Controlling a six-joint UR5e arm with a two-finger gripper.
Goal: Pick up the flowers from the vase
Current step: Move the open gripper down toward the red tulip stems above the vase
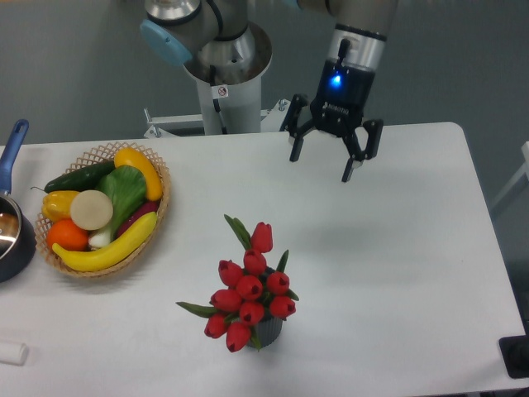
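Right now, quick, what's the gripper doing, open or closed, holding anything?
Gripper: open, fingers spread, holding nothing; it hangs over the far side of the table, apart from the flowers.

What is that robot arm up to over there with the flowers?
The arm's gripper hangs open and empty above the far side of the table, some way from the flowers. The red tulips are untouched, standing in their small dark vase near the front edge. A basket of fruit and vegetables and a blue-handled pot sit off at the other end and play no part. Nothing has been grasped yet; the likely next step is coming down over the bunch.
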